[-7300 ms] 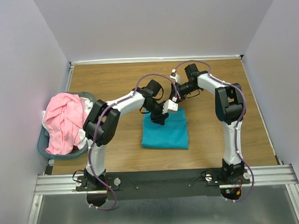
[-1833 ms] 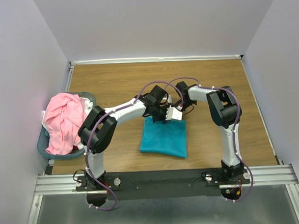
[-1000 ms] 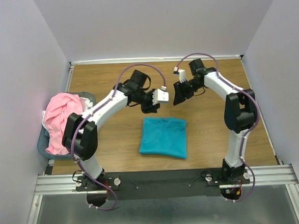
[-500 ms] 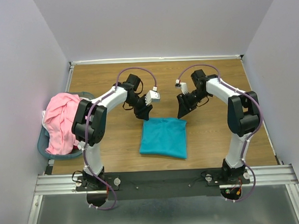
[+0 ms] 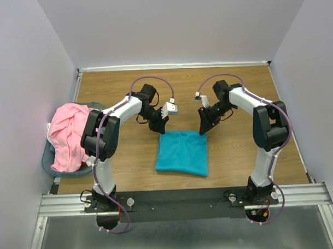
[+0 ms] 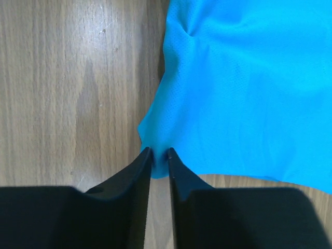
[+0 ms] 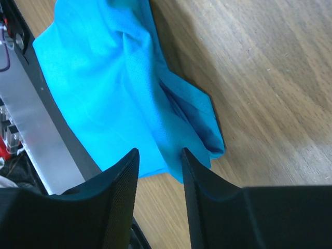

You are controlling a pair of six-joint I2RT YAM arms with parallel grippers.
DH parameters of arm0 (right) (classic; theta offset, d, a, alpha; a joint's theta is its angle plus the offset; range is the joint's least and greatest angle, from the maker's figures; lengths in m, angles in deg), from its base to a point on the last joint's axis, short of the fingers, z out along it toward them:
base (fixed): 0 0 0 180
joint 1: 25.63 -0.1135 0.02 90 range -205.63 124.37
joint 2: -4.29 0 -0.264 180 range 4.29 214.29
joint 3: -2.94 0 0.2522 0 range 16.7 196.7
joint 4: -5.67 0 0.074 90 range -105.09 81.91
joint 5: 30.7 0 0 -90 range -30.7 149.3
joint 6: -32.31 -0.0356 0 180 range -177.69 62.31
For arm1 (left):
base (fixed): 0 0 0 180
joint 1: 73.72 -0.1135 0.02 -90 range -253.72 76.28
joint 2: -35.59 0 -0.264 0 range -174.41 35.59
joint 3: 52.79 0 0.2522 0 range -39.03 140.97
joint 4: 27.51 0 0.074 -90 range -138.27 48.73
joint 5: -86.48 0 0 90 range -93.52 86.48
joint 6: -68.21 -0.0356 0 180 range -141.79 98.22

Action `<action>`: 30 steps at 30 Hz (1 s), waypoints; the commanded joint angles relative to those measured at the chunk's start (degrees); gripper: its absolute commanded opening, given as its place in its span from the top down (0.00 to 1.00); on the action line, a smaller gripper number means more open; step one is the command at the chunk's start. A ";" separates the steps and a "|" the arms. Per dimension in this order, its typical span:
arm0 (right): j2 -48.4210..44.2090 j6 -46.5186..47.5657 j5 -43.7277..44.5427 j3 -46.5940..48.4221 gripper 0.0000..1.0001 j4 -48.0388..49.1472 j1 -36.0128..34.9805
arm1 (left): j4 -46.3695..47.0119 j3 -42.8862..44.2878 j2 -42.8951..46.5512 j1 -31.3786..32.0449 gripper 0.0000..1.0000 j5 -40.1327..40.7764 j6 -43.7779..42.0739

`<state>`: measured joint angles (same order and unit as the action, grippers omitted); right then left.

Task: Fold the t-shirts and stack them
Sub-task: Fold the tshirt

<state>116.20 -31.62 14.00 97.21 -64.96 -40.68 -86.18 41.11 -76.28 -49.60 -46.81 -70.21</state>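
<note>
Teal t-shirt, left end effector pinching corner (wood around)

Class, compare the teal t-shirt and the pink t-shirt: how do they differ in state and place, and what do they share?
The teal t-shirt is folded into a flat rectangle; the pink t-shirt is a crumpled heap. The teal t-shirt lies near the middle of the wooden table; the pink t-shirt sits in the basket at the table's left edge. Both are plain, single-coloured cloth.
</note>
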 commanded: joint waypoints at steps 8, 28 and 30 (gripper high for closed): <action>0.84 4.35 2.14 0.87 0.87 -2.99 -0.07 | -1.68 0.81 -1.59 -0.47 1.00 -1.98 -1.06; 11.91 -2.24 20.24 12.99 0.99 10.80 0.19 | 6.84 9.50 -9.23 -3.29 1.00 8.65 4.99; 13.23 -3.03 21.04 15.45 0.99 11.59 0.19 | 7.90 12.13 -10.29 -3.99 1.00 9.80 6.23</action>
<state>126.87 -32.41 29.61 107.79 -57.85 -40.68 -82.18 48.78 -84.83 -52.01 -41.87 -67.15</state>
